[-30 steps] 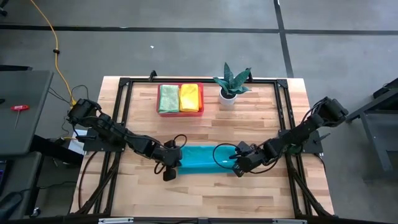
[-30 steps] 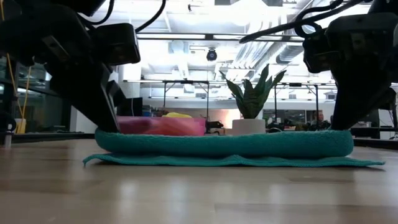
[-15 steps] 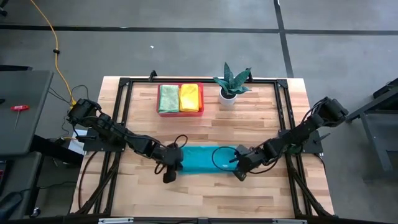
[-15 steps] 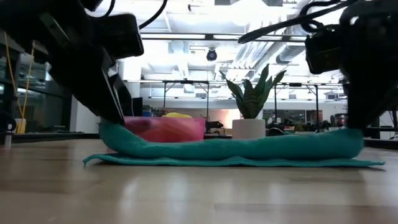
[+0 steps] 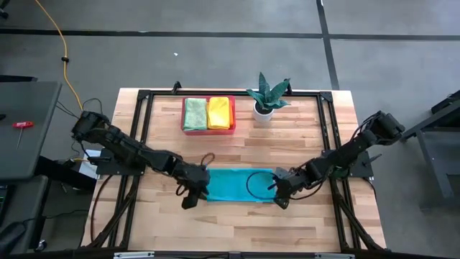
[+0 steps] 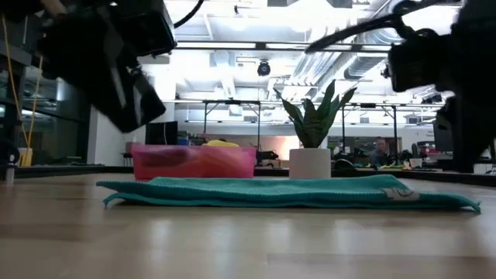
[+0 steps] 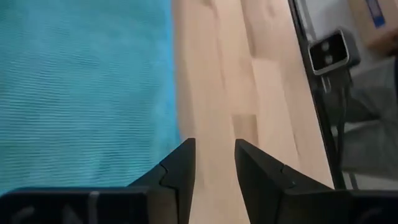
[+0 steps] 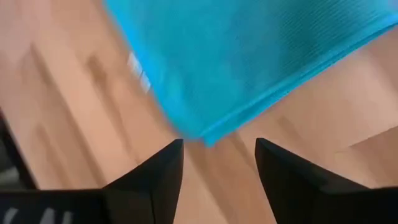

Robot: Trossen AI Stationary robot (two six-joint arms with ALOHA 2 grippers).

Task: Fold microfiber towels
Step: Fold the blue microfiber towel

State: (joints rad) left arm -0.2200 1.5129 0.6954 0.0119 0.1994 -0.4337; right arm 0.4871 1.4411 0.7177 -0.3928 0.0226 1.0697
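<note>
1. High view: teal towel [image 5: 241,185] lies flat on the worktop [image 5: 302,144], folded in half, between both arms.
2. Left pincer [image 5: 189,199] sits at the towel's left end, jaws parted with bare wood between them, holding nothing.
3. Right pincer [image 5: 282,198] sits at the right end, about half open, empty, just off the towel corner.
4. Green towel [image 5: 194,114] and yellow towel [image 5: 219,113] lie folded in the pink tray [image 5: 208,130] near the plant [image 5: 267,95].
5. Step judged: first fold released. Next likely needs a regrip on one short end for a second fold.
</note>
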